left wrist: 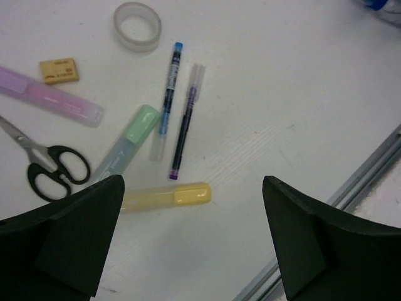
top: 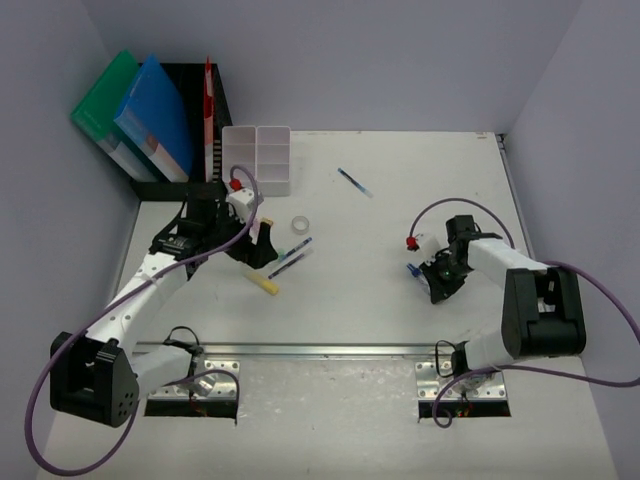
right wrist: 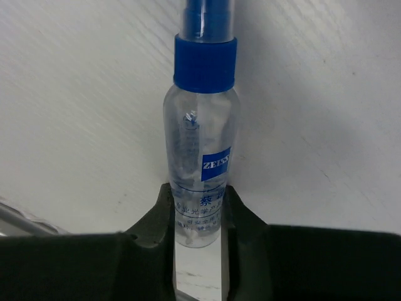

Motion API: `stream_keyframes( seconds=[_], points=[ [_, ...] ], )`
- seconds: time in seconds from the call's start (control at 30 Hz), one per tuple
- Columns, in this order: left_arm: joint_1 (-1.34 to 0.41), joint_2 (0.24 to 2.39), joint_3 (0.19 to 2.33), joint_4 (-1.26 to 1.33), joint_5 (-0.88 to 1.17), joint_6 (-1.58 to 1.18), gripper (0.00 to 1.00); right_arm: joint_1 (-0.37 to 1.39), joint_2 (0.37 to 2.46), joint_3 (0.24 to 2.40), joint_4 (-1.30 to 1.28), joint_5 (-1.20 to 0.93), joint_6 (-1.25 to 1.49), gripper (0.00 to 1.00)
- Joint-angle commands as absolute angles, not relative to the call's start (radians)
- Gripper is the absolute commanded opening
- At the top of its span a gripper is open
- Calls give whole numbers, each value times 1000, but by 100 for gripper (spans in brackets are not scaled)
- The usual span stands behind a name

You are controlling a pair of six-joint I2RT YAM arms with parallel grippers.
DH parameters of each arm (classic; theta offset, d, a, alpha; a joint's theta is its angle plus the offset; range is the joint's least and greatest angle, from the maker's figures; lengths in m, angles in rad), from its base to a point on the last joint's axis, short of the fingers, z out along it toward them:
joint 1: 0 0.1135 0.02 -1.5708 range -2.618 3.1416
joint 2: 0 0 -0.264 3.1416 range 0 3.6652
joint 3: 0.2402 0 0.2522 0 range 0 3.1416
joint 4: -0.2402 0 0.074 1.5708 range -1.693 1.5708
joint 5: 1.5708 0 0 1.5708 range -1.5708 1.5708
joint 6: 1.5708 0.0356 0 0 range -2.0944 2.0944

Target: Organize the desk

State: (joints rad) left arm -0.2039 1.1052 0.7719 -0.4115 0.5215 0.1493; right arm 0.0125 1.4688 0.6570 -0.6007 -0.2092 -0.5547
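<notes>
On the right side, the right gripper (right wrist: pixel 199 210) pinches the base of a spray bottle (right wrist: pixel 202 125), blue "ZEISS" on its label (Chinese print below, partly hidden). The left gripper (left wrist: pixel 194 241) hangs spread above a yellow highlighter (left wrist: pixel 169 196) on the white counter (top: pixel 400 310), which spreads beneath both arms.

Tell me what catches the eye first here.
The right gripper is clamped on a clear spray bottle with a blue collar, right of centre on the desk. Under the open left gripper lie pens, highlighters and scissors; blue and green folders lean in the far-left rack.
</notes>
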Motion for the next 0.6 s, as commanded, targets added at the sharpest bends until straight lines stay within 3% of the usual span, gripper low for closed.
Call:
stream_keyframes(
  seconds=[0.0, 0.17, 0.3, 0.43, 0.57],
  points=[
    [-212, 1023, 705, -172, 728, -77, 87, 14, 1381, 750, -558, -619, -446, 0],
    [-215, 1054, 745, 40, 828, -310, 87, 93, 1295, 848, -402, -1013, -72, 0],
    [-247, 1147, 826, 168, 789, -444, 88, 224, 1242, 812, -91, -1048, 216, 0],
    [-336, 1221, 871, 286, 724, -465, 82, 302, 1252, 768, 225, -1074, 519, 0],
    [-397, 1294, 929, 356, 703, -495, 77, 304, 1268, 790, 224, -1090, 550, 0]
  ],
)
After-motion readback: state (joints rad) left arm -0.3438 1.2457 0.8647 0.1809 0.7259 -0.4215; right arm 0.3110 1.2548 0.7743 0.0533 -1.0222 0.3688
